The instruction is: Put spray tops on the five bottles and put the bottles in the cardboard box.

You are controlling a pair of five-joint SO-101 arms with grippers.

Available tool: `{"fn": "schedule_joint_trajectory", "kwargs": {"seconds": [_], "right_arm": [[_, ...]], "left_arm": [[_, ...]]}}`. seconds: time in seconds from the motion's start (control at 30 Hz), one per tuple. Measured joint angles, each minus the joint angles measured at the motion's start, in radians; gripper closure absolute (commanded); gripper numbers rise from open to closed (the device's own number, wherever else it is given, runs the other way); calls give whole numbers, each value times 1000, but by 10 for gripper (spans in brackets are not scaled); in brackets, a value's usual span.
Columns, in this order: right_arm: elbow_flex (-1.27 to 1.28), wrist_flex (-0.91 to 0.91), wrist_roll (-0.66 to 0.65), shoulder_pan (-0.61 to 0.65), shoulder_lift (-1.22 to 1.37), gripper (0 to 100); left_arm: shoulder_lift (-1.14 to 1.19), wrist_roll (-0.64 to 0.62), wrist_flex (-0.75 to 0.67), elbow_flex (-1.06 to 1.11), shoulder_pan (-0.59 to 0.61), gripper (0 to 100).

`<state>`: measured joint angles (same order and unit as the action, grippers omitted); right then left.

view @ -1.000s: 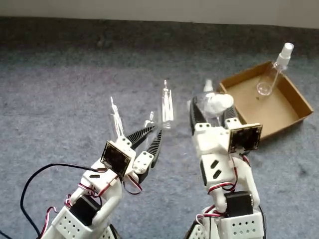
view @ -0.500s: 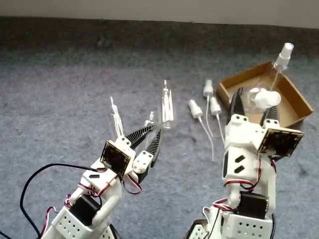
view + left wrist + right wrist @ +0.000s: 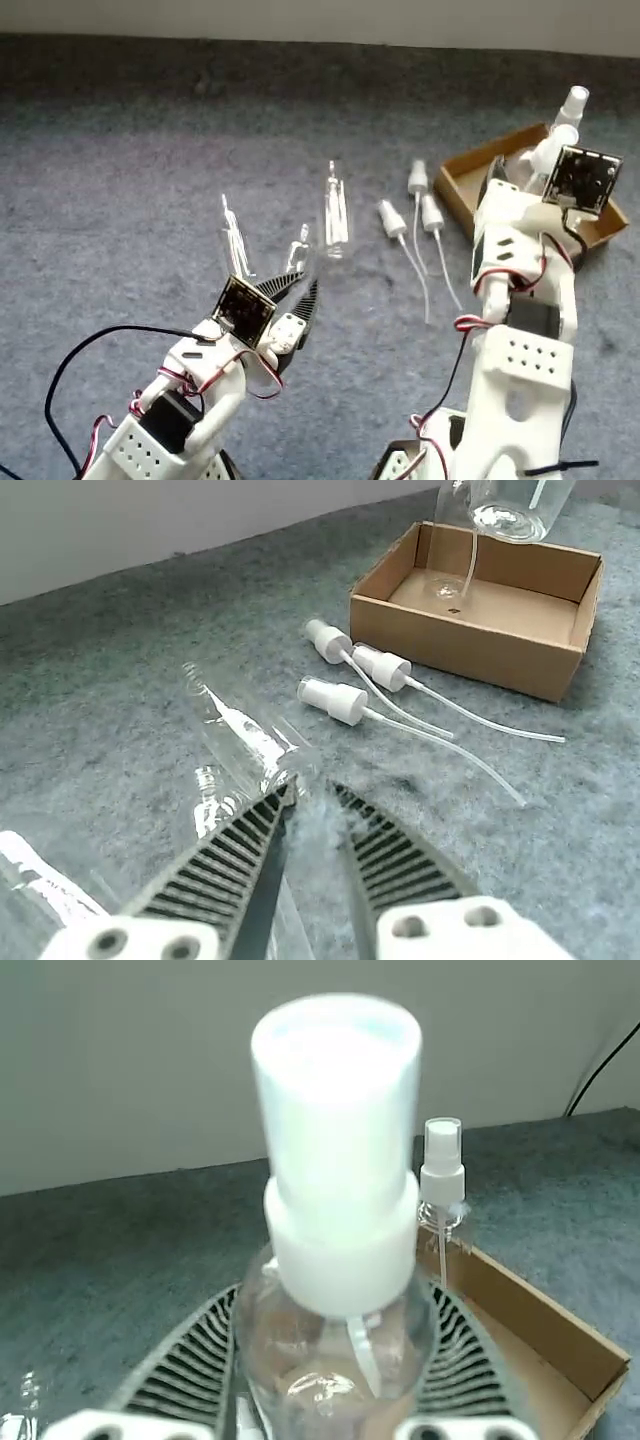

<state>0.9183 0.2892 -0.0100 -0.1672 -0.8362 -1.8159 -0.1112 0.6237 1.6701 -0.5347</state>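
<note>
Our right gripper [image 3: 335, 1360] clamps a capped bottle [image 3: 340, 1140] upright between its jaws, above the cardboard box [image 3: 540, 1312]. Our left gripper [image 3: 308, 798] hangs with jaws slightly parted, an uncapped bottle [image 3: 235, 725] lying at their tips.

A grey, felt-like surface [image 3: 140, 150] with a fuzzy, mottled nap spreads across the high view from edge to edge. Toward 12 o'clock it darkens into a shadowed strip [image 3: 300, 60], and beyond that a pale, plain wall [image 3: 300, 15] runs along the far side. A thin black cable [image 3: 100, 336] loops above the surface at about 8 o'clock, rising from the near edge and bending toward the centre. In the left wrist view the grey surface [image 3: 110, 650] meets the pale wall [image 3: 150, 530] along a straight seam. In the right wrist view the wall [image 3: 120, 1070] stands behind the surface [image 3: 90, 1240], with a dark cable [image 3: 606, 1060] slanting across it.
</note>
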Motion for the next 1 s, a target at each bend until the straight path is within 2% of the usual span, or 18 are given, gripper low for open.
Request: {"fn": "schedule_joint_trajectory", "kwargs": {"seconds": [0.1, 0.43, 1.0], "right_arm": [[-6, -104, 0, 2, 87, 915], [-80, -222, 0, 2, 385, 915], [-368, -233, 0, 2, 798, 914]], "left_arm": [[0, 0, 0, 0, 0, 993], [0, 0, 0, 0, 9, 993], [0, 0, 0, 0, 9, 993]]}}
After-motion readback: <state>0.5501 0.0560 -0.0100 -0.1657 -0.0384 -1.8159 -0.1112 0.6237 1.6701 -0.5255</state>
